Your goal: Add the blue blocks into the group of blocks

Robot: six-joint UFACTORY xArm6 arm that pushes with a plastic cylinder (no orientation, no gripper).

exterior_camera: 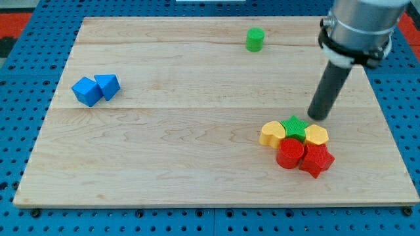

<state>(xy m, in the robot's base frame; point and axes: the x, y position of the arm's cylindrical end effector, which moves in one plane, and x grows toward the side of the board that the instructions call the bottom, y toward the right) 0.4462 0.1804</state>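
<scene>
Two blue blocks (pixel 96 88) sit touching at the surface's (pixel 184 164) far left, well apart from the group (pixel 298 141) of yellow, green and red blocks at the near right. We carry no gripper; our tip (pixel 317 117) rests just beyond the group's green star (pixel 294 126). We should circle round to the blues' left side and push them rightward together, slowly, so neither slips off.

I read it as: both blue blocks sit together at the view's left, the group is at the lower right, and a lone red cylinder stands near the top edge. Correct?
Not quite: the lone cylinder near the top edge is green, not red, as the camera view shows. The rest holds: the two blue blocks sit together at the view's left, and the group of blocks lies at the lower right, with my tip just above it.
</scene>
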